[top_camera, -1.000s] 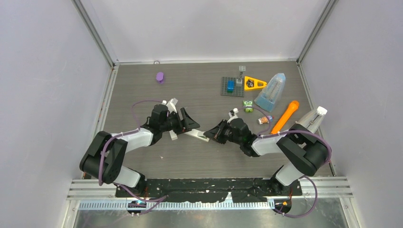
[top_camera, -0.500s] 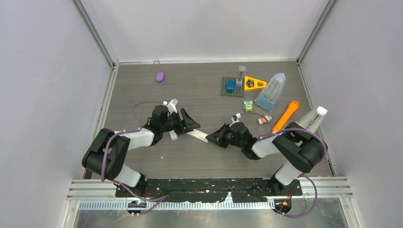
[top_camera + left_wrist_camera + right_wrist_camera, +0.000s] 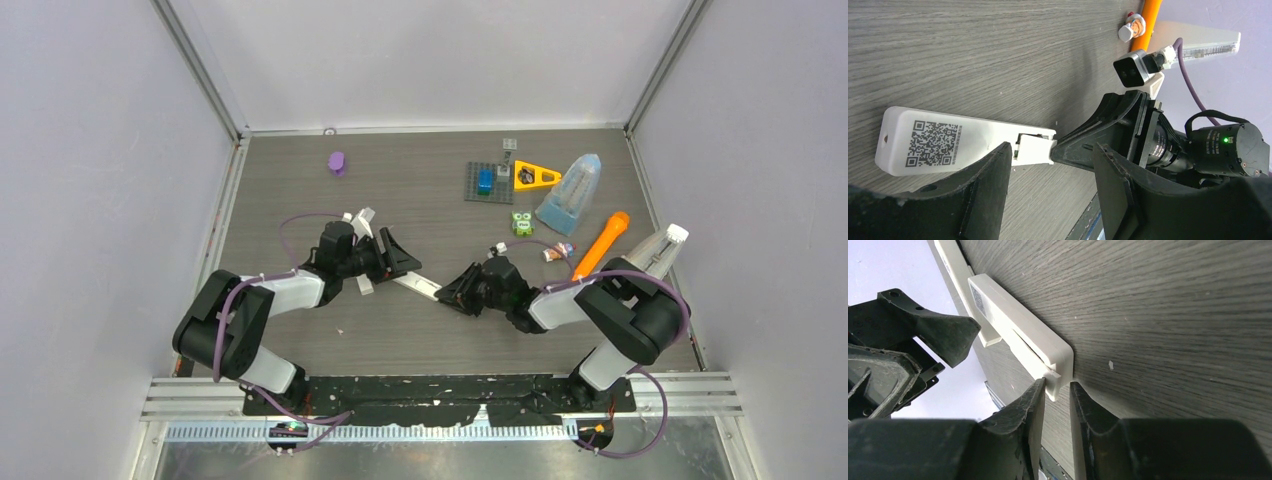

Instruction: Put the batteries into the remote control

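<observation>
A white remote control (image 3: 421,286) lies on the table between my two grippers. In the left wrist view it (image 3: 948,142) shows a QR code and an open compartment at its right end. My left gripper (image 3: 400,258) is open and empty, its fingers (image 3: 990,187) held above the remote's end (image 3: 1033,149). My right gripper (image 3: 453,293) is slightly open at the remote's other end (image 3: 1058,382), low over the table. I cannot make out any battery for certain. A tiny red-orange and white piece (image 3: 557,252) lies by the carrot toy.
A second white strip (image 3: 364,285) lies under my left arm. At the back right are an orange carrot toy (image 3: 600,245), a green toy (image 3: 521,222), a blue transparent box (image 3: 570,193), a yellow triangle (image 3: 535,177) and a grey plate (image 3: 488,182). A purple piece (image 3: 337,162) lies back left.
My right gripper has slid a little toward the near edge and closer onto the remote's end. The left arm and the remote have hardly moved.
</observation>
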Robot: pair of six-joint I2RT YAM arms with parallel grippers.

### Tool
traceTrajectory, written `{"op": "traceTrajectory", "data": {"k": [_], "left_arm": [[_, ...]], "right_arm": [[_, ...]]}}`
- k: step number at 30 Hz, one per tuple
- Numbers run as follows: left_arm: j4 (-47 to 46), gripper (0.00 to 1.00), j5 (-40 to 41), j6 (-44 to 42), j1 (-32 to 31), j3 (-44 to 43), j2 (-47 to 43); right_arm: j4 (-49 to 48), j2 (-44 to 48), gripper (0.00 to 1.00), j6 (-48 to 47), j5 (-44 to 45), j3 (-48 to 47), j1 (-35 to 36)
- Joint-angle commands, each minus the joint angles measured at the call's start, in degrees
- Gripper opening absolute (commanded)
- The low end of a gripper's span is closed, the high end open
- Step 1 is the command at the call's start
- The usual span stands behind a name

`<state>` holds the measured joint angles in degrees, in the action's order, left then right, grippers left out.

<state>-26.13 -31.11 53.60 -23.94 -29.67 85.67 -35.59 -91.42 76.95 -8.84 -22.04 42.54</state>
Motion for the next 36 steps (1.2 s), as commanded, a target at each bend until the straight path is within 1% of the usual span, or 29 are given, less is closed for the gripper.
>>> {"op": "traceTrajectory", "data": {"k": [1,9,11,15,23,29,36], "left_arm": [[-1.9,0.61,-0.5,-1.1,0.3,-0.7,0.2],[0.1,0.61,-0.6,-2.8,0.3,-2.2,0.1],[0.7,0.61,-0.8,-3.3,0.3,-2.6,-0.1],[2.5,0.59,-0.6,-4.0,0.3,-3.3,-0.2],[4.5,0.57,-0.5,-4.2,0.3,-4.3,1.2],[6.9,0.55,-0.7,-5.2,0.3,-5.1,2.1],[8.2,0.54,-0.6,-5.8,0.3,-5.4,2.4]], "right_arm": [[4.5,1.1,0.3,-0.4,2.0,-1.7,0.3],[7.3,0.8,0.33,-2.8,2.2,-4.5,0.3],[9.1,1.5,0.31,-3.8,2.8,-5.3,0.3],[12.0,3.0,0.21,-5.6,3.8,-6.6,0.3],[14.3,4.7,0.11,-7.1,5.3,-6.6,0.4],[15.8,4.0,0.1,-8.8,5.0,-7.6,0.4],[18.1,3.0,0.1,-7.9,4.5,-7.5,0.4]]}}
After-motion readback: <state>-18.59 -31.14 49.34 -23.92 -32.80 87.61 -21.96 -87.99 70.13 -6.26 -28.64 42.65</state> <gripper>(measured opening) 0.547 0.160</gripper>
